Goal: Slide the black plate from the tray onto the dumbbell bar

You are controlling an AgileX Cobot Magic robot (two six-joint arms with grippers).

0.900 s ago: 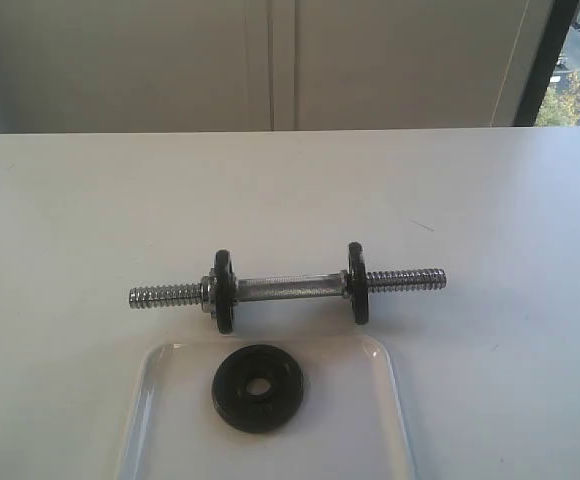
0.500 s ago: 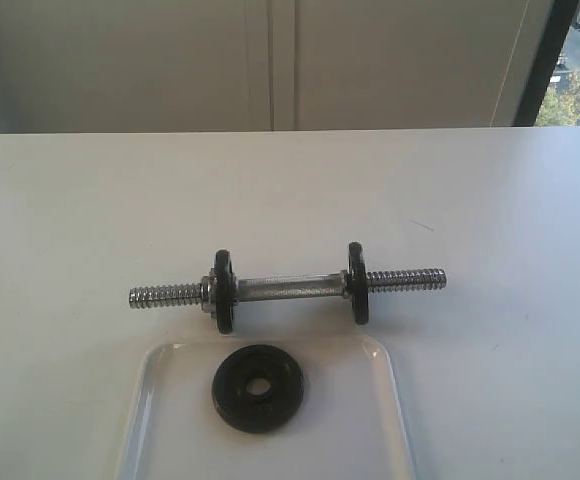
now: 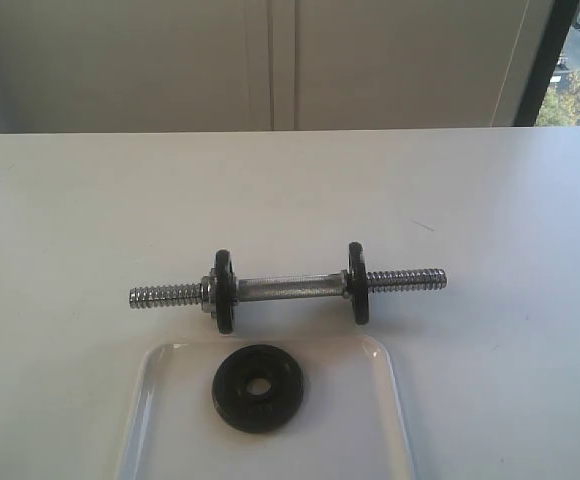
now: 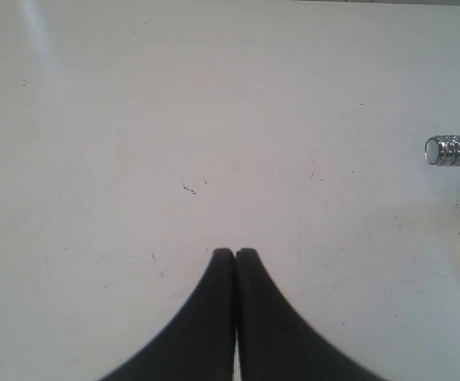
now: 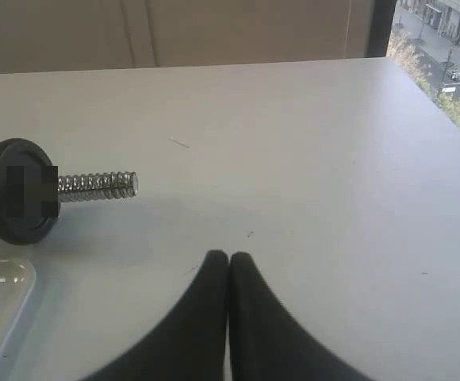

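Change: none visible over the last second; same layout in the exterior view throughout.
Meaning for task: not started; no approach yet, pick-up of the plate wholly ahead.
Black plate (image 3: 258, 388): flat in the tray (image 3: 395, 400), near its far rim, centre hole up, untouched.
Dumbbell bar (image 3: 290, 289): lying crosswise on the white table (image 3: 490, 190), just beyond the tray; 2 black discs (image 3: 221, 291) already mounted; both threaded ends (image 3: 407, 279) bare.
Left gripper (image 4: 235, 252): pressed together, tips in contact, holding nothing; facing bare table, with the bar's left tip and a corner of the tray at the edge of its wrist view.
Right gripper (image 5: 228, 255): likewise pinched together on nothing; facing bare table, well apart from the bar's right threaded end.
Exterior view: neither arm visible.
Next, as a guess: opening 1 gripper, then reaching for the plate.
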